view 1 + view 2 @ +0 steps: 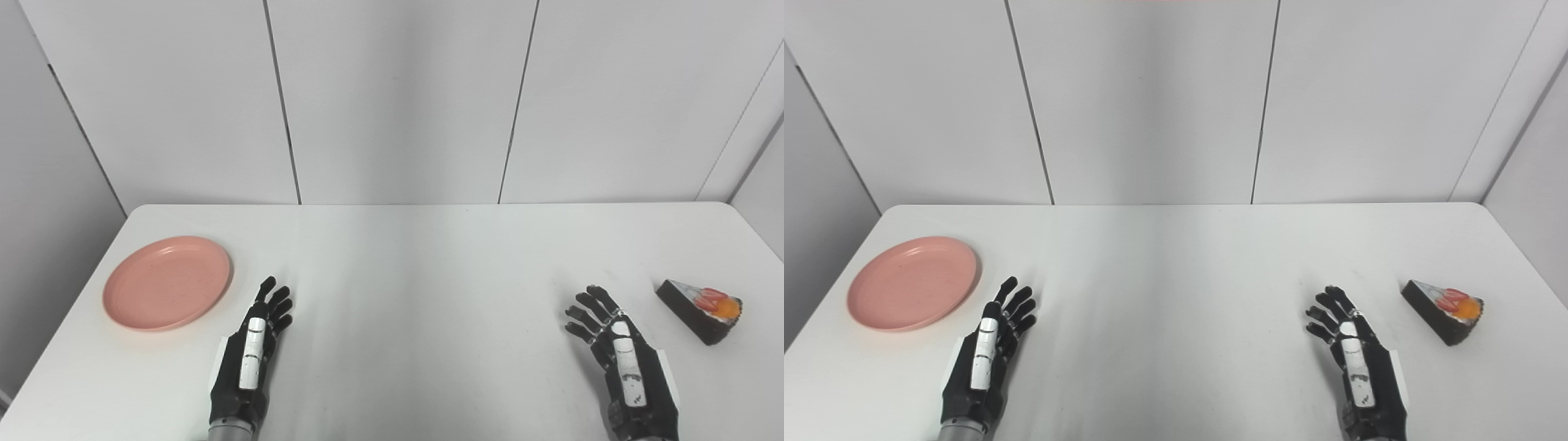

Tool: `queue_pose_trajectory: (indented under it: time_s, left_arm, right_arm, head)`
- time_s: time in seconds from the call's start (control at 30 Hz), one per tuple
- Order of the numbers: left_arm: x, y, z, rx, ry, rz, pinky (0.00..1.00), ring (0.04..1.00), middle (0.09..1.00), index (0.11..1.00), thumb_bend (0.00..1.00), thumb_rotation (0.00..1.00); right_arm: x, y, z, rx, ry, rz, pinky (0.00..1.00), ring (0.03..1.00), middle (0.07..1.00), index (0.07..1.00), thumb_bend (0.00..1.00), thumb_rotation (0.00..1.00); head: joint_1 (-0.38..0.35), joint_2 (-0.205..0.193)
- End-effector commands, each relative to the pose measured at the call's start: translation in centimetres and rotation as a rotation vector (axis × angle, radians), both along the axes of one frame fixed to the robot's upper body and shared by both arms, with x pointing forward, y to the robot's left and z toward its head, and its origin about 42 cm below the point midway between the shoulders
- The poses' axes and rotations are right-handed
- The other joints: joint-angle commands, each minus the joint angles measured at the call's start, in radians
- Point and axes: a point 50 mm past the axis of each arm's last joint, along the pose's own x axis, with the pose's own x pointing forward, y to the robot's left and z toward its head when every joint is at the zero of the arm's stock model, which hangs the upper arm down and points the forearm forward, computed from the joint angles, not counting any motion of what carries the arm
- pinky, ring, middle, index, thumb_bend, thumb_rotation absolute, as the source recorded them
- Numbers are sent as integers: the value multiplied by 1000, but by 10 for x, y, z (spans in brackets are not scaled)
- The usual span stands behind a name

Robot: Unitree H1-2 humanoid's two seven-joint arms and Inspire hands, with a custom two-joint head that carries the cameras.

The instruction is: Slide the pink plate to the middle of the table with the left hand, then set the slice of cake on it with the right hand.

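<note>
An empty pink plate (166,282) lies on the white table (416,269) at the left. My left hand (251,355) rests just right of it near the front edge, fingers straight and apart, holding nothing and clear of the plate's rim. A dark slice of cake (701,309) with red and orange fruit on top sits at the right side. My right hand (618,361) lies open to the left of the cake, a short gap away, fingers spread and pointing away from me.
White wall panels (398,98) stand behind the table's far edge. The table's rounded far corners show at left and right. Bare tabletop stretches between the two hands.
</note>
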Motion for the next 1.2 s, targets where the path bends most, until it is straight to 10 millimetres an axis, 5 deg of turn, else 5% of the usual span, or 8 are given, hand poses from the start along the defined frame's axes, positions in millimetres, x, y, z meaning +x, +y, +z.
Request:
queue_pose_trajectory:
  time_s: [0.0, 0.2, 0.4, 0.8, 0.93, 1.17]
  left_arm:
    - [3, -12, 5, 0, -47, -5, 917, 907, 903, 920, 714, 975]
    - [6, -28, -5, 31, -44, -1, 905, 900, 903, 912, 783, 968]
    - [8, -37, -14, 28, -46, 8, 910, 899, 899, 906, 746, 969]
    - [12, -35, -29, 35, -65, 19, 902, 894, 886, 910, 682, 973]
    - [12, -40, -13, 46, -149, 13, 912, 892, 883, 913, 664, 972]
    - [33, -27, 43, 27, -368, 65, 886, 873, 874, 898, 689, 921]
  right_arm:
    - [-3, -15, -12, -8, -15, -9, 763, 785, 820, 823, 876, 856]
    - [0, -36, -30, -8, -1, -17, 732, 759, 805, 814, 889, 840]
    - [1, -47, -41, -11, 6, -21, 717, 747, 799, 813, 868, 845]
    - [7, -47, -58, 19, 17, -18, 692, 732, 786, 797, 851, 828]
    - [6, -47, -63, 44, 14, -44, 677, 712, 764, 776, 821, 825]
    - [3, -48, -71, 63, 30, -65, 675, 713, 756, 761, 809, 831]
  head:
    - [29, -15]
    - [89, -57]
    - [117, -83]
    - [124, -154]
    - [124, -180]
    - [126, -217]
